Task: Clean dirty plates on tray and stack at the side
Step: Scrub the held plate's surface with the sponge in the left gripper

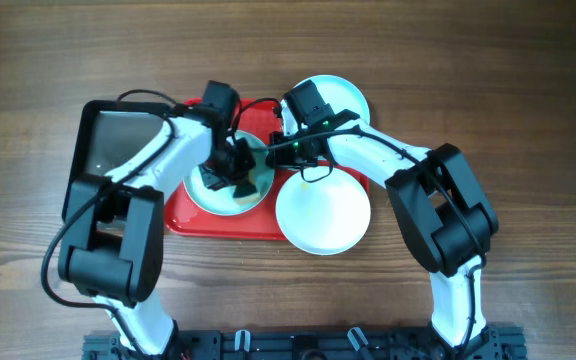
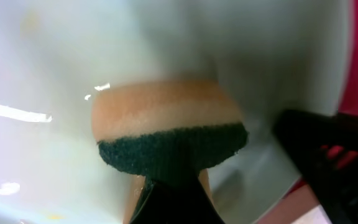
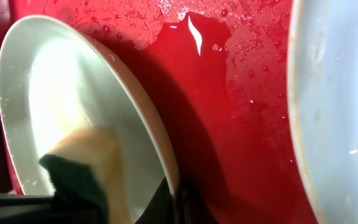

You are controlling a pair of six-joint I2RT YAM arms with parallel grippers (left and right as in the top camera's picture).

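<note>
Plates number three. The working plate (image 1: 200, 195) lies on the left half of the red tray (image 1: 218, 226). The second plate (image 1: 323, 212) sits at the tray's near right corner and overhangs the surface (image 1: 528, 80). The third plate (image 1: 346, 95) is at the far right corner, reaching beyond the tray. The left tool (image 1: 234, 170) is clamped on a yellow sponge (image 2: 166, 121) with a green pad, and the sponge is pressed into the working plate's well. The right tool (image 1: 280, 150) is closed narrow on that plate's right rim, steadying it. The tray floor beside it is wet, with droplets and a pool. Assessment: the wiping step is in hand and no stack has begun. Recommended practice: keep the sponge flat and sweep from the centre out to the rim in overlapping passes. Hold the rim pinch firm so the plate neither spins nor skates on the wet tray, and keep the sponge clear of the right tool's fingers.
</note>
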